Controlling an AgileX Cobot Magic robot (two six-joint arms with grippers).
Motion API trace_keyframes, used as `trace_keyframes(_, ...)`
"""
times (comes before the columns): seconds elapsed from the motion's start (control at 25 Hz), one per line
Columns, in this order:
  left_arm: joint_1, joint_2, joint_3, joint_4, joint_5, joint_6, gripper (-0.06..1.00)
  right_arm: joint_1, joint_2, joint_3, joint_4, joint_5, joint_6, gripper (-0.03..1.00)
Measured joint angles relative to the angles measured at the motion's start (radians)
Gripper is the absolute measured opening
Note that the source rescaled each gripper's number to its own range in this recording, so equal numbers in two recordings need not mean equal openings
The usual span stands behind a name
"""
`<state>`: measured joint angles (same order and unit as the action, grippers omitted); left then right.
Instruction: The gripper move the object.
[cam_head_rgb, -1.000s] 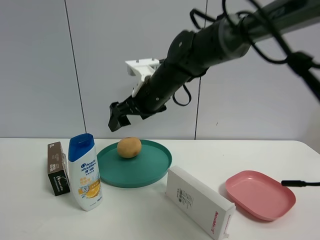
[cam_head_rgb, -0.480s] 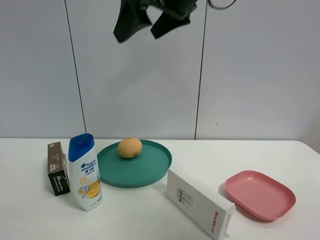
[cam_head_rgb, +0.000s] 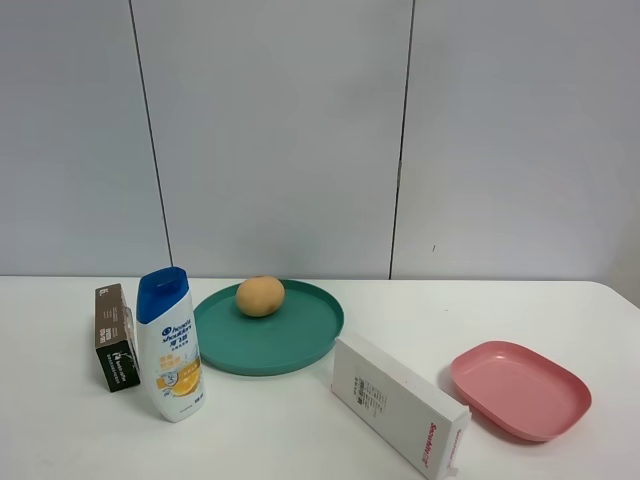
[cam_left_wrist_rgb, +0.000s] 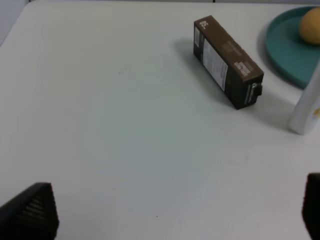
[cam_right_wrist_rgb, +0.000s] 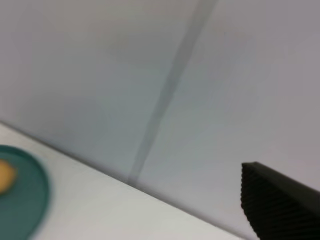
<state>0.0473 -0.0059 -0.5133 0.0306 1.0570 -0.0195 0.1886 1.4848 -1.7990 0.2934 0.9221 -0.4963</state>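
Note:
The orange-tan fruit (cam_head_rgb: 260, 296) lies at the back of a teal plate (cam_head_rgb: 300, 345) on the white table. Neither arm shows in the exterior view. In the left wrist view my left gripper (cam_left_wrist_rgb: 170, 217) is open and empty, its two black fingertips (cam_left_wrist_rgb: 30, 217) wide apart over bare table. The fruit (cam_left_wrist_rgb: 311, 26) and plate (cam_left_wrist_rgb: 282, 47) sit far off at that view's edge. In the blurred right wrist view only one black finger (cam_right_wrist_rgb: 280, 210) of my right gripper shows, high above the table and off to one side, holding nothing. The fruit (cam_right_wrist_rgb: 5, 177) lies far below it.
A brown box (cam_head_rgb: 115, 338) and a white shampoo bottle with a blue cap (cam_head_rgb: 170, 345) stand left of the plate. A white carton (cam_head_rgb: 398, 402) lies in front at the centre right. A pink dish (cam_head_rgb: 520, 388) sits at the right.
The right arm, which hung just above the fruit, has risen up and out of the exterior view. The fruit and the other things have not moved.

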Motion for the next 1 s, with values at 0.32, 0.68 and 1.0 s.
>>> trace_keyframes(0.32, 0.000, 0.000, 0.000, 0.000, 0.000, 0.000, 1.00, -0.282, -0.086, 0.000, -0.040, 0.110, 0.038, 1.00)
trace_keyframes(0.68, 0.000, 0.000, 0.000, 0.000, 0.000, 0.000, 1.00, -0.430, -0.220, 0.000, -0.132, 0.241, 0.104, 1.00)
trace_keyframes(1.0, 0.000, 0.000, 0.000, 0.000, 0.000, 0.000, 1.00, -0.431, -0.413, 0.057, -0.139, 0.289, 0.127, 1.00)
